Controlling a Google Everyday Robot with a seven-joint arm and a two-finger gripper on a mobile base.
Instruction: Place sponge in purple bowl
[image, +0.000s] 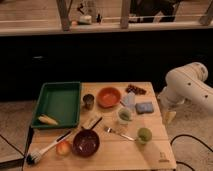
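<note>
A wooden table (117, 156) is seen from the front and slightly above, crowded with kitchen items. At far left, a green tray (60, 100) holds a yellowish item (48, 120) too blurred to name. In front of the tray, a white-handled brush (47, 149) lies at the table's front-left corner, with a small orange fruit (63, 147) just beside it. Right of the fruit sits the purple bowl (86, 142), dark and apparently empty, near the front edge. Behind it stand a metal cup (88, 101) and an orange bowl (109, 97). Further right are a pale cup (124, 115), a fork (118, 132) and a round green object (144, 134). The sponge (144, 107), a blue-grey block, lies flat near the table's right edge, well apart from the purple bowl, with the pale cup and fork between them. At far right, the white robot arm (187, 87) curves down beside the table, and the gripper (169, 116) hangs at its lower end, just off the right edge, near the sponge but not touching it. You cannot tell whether the gripper is apart or together. This looks like the approach step, with the sponge not yet picked up. Your next move calls for bringing the gripper over the sponge, lowering, clamping on, then carrying it left and forward above the pale cup. The arm's far side is cut off by the frame, and a dark item (135, 89) behind the sponge is too small to identify.
</note>
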